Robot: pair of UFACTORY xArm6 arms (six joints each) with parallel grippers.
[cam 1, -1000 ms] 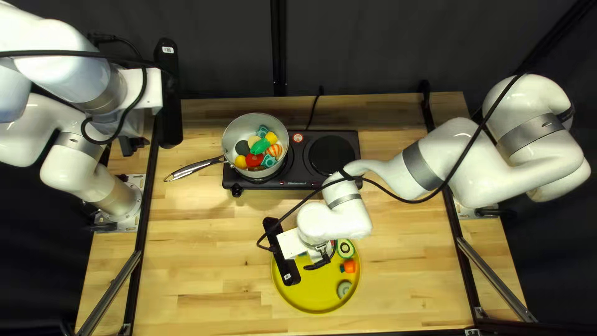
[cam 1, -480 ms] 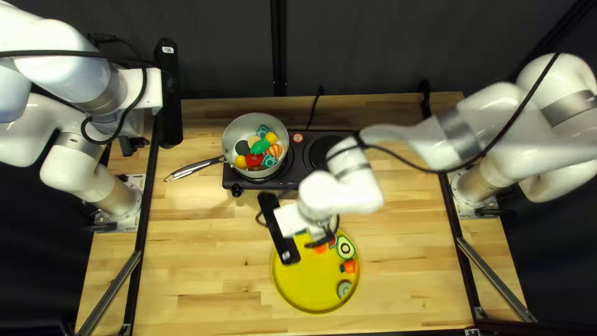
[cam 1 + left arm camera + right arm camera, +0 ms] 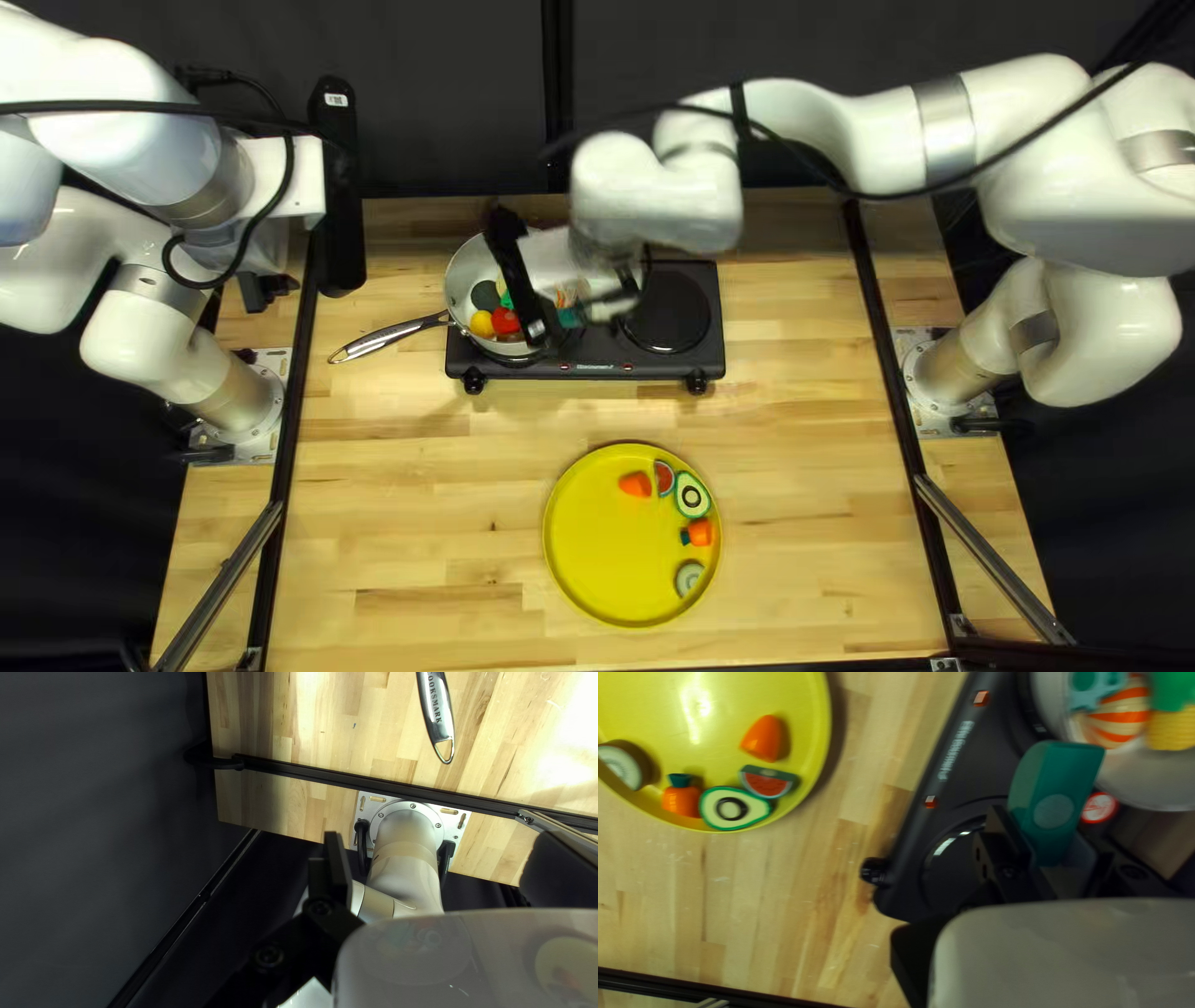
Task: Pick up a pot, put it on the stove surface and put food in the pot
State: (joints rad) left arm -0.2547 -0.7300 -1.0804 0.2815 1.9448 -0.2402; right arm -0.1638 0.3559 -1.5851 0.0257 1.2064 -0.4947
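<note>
The left arm (image 3: 149,137) is hovering, folded, near its base — the left gripper (image 3: 265,291) is holding its fingers (image 3: 338,865) wide apart. The right arm (image 3: 871,131) is reaching inward, the right gripper (image 3: 590,311) angling downward — its fingers (image 3: 1009,840) are gripping from two sides.

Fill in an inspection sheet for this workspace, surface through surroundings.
Surface: wooden table, no spill seen
Pot: on the stove, food inside
Plate: holds five food pieces
Clutter: nothing seen
Right gripper: shut on a teal piece, near the pot
Left gripper: open, holding nothing
Cables: a black cable along the right arm; stove cord toward the far edge
Surroundings: dark curtain behind the table
</note>
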